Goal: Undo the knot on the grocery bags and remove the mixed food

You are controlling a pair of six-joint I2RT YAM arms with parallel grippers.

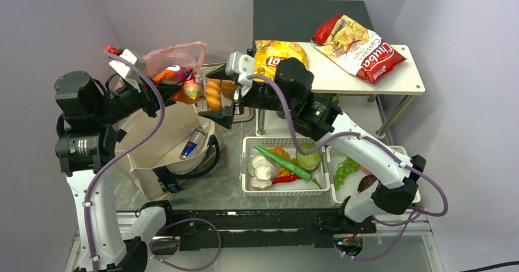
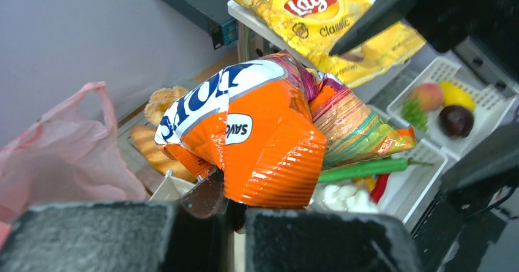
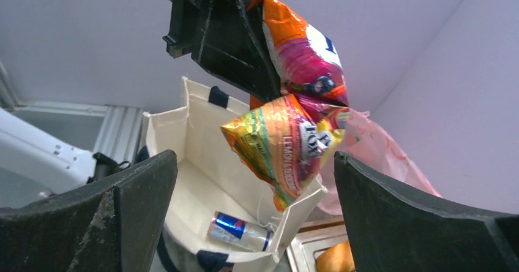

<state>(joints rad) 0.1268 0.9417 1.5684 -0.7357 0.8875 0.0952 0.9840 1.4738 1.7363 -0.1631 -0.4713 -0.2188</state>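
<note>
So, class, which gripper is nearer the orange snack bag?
Left. The left gripper is shut on the orange snack bag; the right gripper hangs open just beside it, not touching.

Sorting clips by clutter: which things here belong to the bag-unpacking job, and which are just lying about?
Job: beige tote, pink bag, snack bags in the left gripper, Lay's bag, garlic, cabbage.
Lying about: Cassava chips bag, baguette.

Snack bags (image 2: 263, 143): glossy, crinkled foil
Pink bag (image 2: 61, 155): thin, translucent plastic, creased
Tote (image 3: 202, 162): matt beige cloth
Can (image 3: 238, 231): shiny metal
Basket (image 1: 246, 162): white slotted plastic
</note>
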